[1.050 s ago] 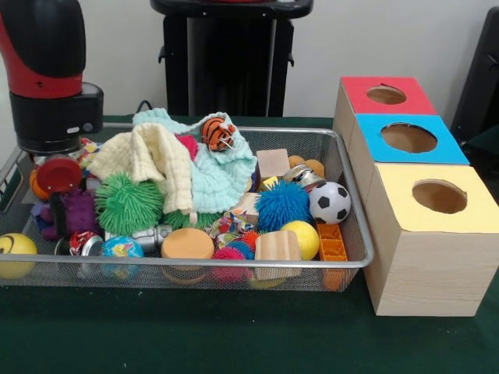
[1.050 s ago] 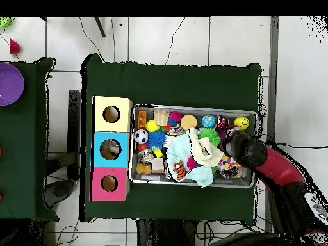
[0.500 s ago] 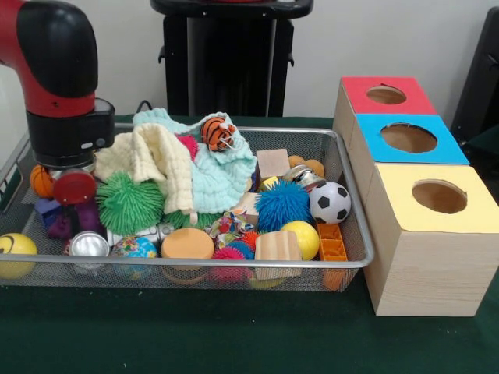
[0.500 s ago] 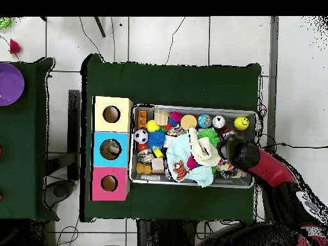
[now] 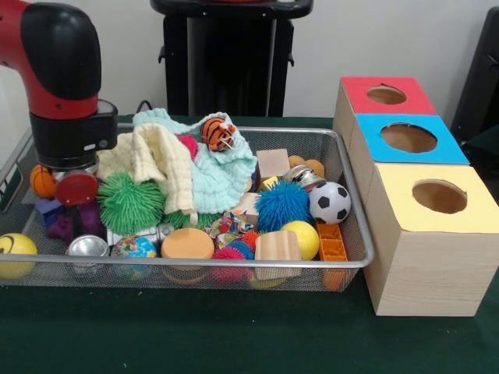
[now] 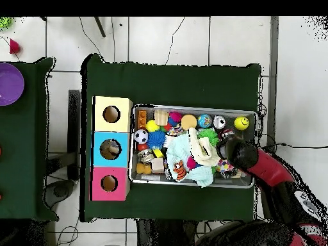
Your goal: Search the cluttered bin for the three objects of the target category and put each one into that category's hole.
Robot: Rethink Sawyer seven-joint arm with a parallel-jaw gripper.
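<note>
Leftmost in the front view, a yellow smiley ball (image 5: 14,254) rests in the near corner of the wire bin (image 5: 234,263), which stands on the green-covered counter (image 5: 195,335). Just above it the red and black arm (image 5: 58,70) comes down into the bin's left end, and its gripper (image 5: 69,181) sits low among the toys there; a red round disc (image 5: 76,188) shows at its lower end, but I cannot tell whether the fingers are wide, narrow or holding anything. Beside the arm lie a small orange basketball (image 5: 40,180), purple pieces (image 5: 66,222) and a silver can (image 5: 87,247). Next comes a green spiky ball (image 5: 129,204), then a heap of cream cloth (image 5: 152,160) and mint cloth (image 5: 222,175) with a tiger-striped toy (image 5: 219,133) on top. Near the front wall sit a globe ball (image 5: 134,249), an orange disc (image 5: 187,244) and a wooden block (image 5: 277,246). Further along are a blue spiky ball (image 5: 282,204), a yellow ball (image 5: 302,238), a soccer ball (image 5: 330,202) and an orange brick (image 5: 332,243). Just beside the bin's right end stand three wooden boxes in a row, each with a round hole: the red-topped box (image 5: 386,95) farthest, the blue-topped box (image 5: 408,139) between, the yellow-topped box (image 5: 437,199) nearest. In the overhead view the blue box's hole (image 6: 111,149) shows something brownish inside.
</note>
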